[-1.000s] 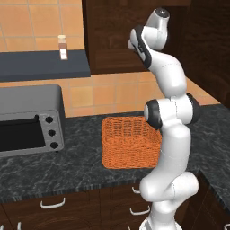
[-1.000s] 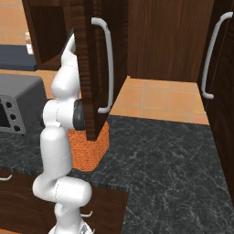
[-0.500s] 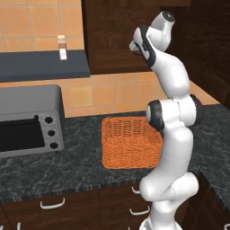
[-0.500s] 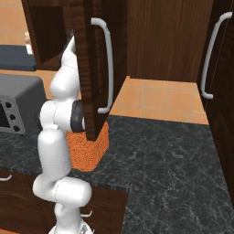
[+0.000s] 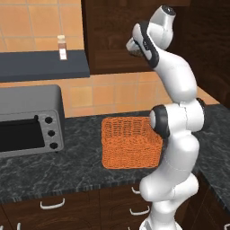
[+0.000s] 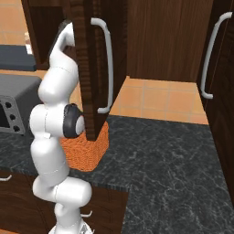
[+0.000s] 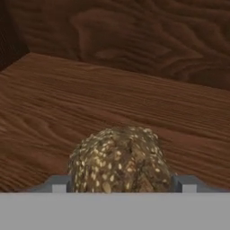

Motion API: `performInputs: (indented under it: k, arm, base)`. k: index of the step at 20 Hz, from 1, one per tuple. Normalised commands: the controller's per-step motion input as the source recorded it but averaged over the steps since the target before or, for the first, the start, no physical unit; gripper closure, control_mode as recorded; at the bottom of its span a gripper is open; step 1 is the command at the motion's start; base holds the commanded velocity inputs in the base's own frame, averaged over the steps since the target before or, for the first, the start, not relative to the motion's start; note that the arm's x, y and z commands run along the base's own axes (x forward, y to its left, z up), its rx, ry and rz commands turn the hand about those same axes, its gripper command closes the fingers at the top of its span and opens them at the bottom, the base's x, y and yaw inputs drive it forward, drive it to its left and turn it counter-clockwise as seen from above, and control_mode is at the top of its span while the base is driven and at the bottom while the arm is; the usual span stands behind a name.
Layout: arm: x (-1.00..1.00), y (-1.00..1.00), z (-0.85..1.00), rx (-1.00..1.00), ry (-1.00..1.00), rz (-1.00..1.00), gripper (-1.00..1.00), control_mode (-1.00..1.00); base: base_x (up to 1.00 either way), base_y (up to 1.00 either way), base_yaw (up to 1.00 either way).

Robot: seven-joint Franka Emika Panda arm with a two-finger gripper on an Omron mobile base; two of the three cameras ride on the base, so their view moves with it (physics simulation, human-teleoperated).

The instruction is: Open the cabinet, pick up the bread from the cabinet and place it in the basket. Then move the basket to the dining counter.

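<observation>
Wood cabinet (image 6: 87,68): standing open, done.
Gripper (image 7: 120,184): closed on the bread (image 7: 119,159), lifting it out.
Basket (image 5: 130,141): waiting on the table, unfilled.

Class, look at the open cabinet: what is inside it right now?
Inside the cabinet, the hand view shows a seeded bread held up off the wooden shelf, between the gripper's fingertips. The open door and the arm cover the rest of the interior.

Wood-grain cabinet (image 7: 134,67), seed-speckled bread (image 7: 119,159)
</observation>
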Motion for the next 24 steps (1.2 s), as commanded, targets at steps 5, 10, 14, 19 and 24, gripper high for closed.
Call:
performInputs:
  k: [5,10,14,19,24]
  arm:
    - [-0.9,0.33,-0.07,0.08,-0.14,0.0,1.0,-1.0]
    - [-0.92,0.19,0.11,0.12,-0.15,0.02,1.0,-1.0]
    - [-1.0,0.03,0.54,0.01,0.03,0.0,1.0,-1.0]
    - [-1.0,0.0,-0.14,0.0,0.01,0.0,1.0,-1.0]
    - [-0.88,0.12,-0.85,-0.07,0.24,0.0,1.0,-1.0]
  base:
    - [0.0,0.0,0.0]
    - [0.0,0.0,0.0]
    - [0.0,0.0,0.0]
    - [0.0,0.0,0.0]
    - [0.0,0.0,0.0]
